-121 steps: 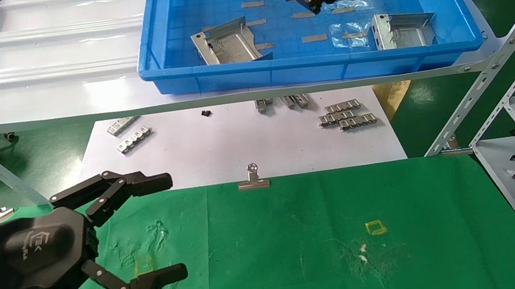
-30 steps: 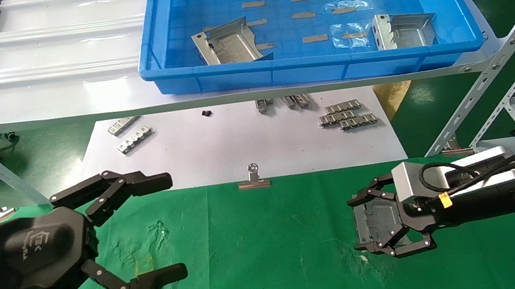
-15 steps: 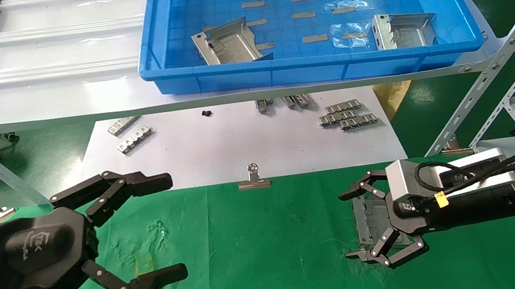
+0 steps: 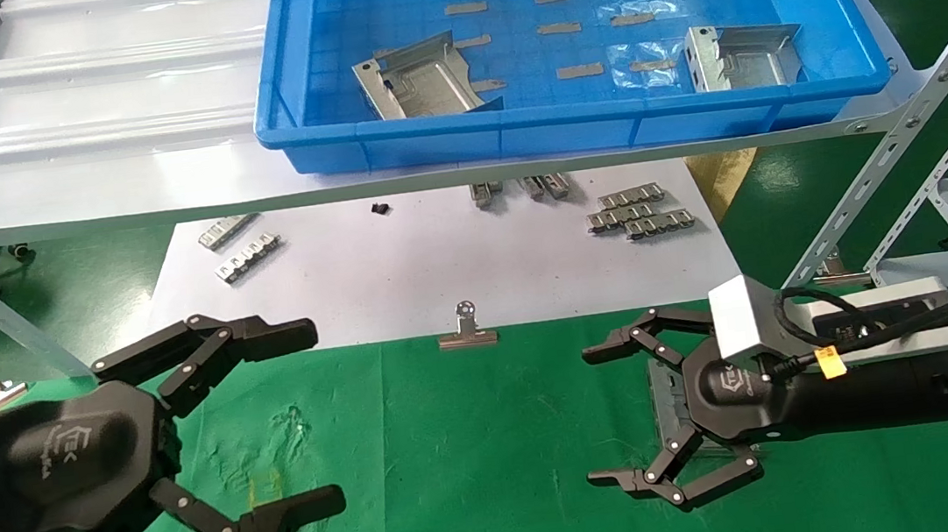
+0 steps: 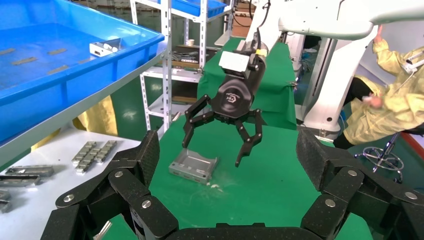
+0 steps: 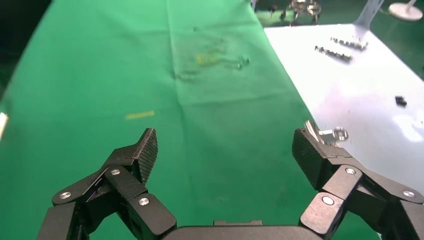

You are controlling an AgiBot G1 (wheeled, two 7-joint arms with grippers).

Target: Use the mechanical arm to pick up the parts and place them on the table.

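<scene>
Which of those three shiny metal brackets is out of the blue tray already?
The bracket lying on the green table, under the open right gripper. The other two brackets sit inside the blue tray.

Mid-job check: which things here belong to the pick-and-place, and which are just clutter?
Job:
- right gripper, open above the placed part
- two parts in the blue tray
- green table

Lying about:
- ridged strips
- binder clip
- white sheet
- left gripper, idle
</scene>
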